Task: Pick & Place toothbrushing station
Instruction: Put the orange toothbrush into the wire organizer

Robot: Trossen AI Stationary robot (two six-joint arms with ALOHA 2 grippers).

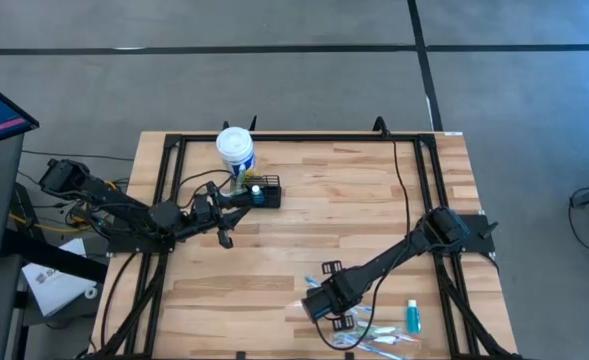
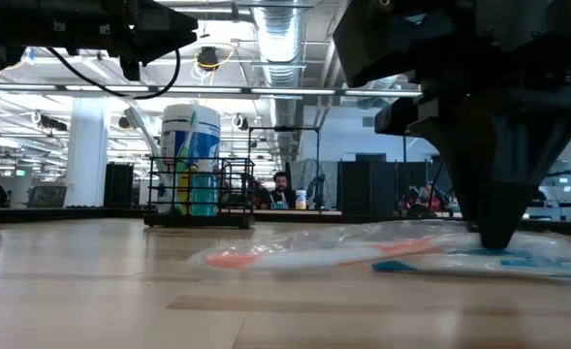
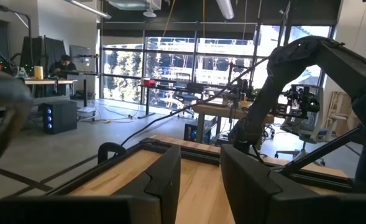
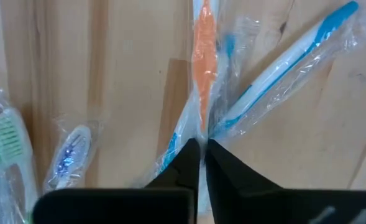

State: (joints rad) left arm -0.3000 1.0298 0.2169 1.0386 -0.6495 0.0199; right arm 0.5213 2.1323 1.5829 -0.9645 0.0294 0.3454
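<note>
The right gripper (image 4: 200, 155) is clenched on a plastic-wrapped orange-and-white toothbrush (image 4: 202, 56) lying on the wooden surface (image 1: 354, 220). The small black slotted caddy (image 1: 259, 192) sits beside the white blue-labelled tub (image 1: 235, 148), near the released left gripper (image 1: 226, 222).

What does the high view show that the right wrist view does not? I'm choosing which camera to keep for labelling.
Only the high view shows the whole wooden table, the small black slotted caddy beside the white blue-labelled tub, the left tool near them, and a small teal bottle. Only the right wrist view shows the right tool shut on the clear wrapper of the orange-handled toothbrush, plus a green-bristled brush. Both show the pile of wrapped toothbrushes.
</note>
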